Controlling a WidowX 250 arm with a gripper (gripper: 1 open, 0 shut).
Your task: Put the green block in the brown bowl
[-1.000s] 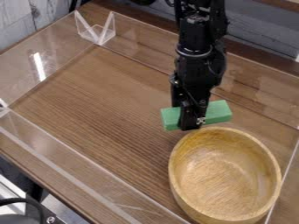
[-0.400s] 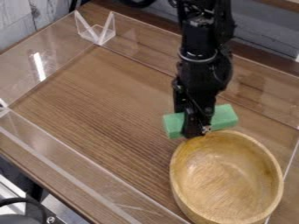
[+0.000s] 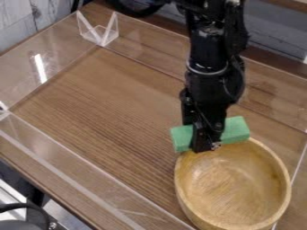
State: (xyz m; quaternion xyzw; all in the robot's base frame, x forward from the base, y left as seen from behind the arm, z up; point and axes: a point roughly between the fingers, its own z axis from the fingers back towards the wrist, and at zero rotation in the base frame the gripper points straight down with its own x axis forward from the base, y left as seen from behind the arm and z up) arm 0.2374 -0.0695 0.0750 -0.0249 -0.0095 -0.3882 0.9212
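1 block, green (image 3: 235, 131), clenched crosswise in the jaws (image 3: 202, 128), over the far rim of the bowl (image 3: 185, 193). Risk: early release, with the block astride the rim, could tip it onto the desk (image 3: 102, 117); a low approach might knock the bowl. Legible writing: 0.

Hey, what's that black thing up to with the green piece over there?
A black robot arm has a small green block gripped in its pincer. It holds the block at the far edge of a big round brown bowl, which rests on the wooden table. The block has not been let go into the bowl yet.
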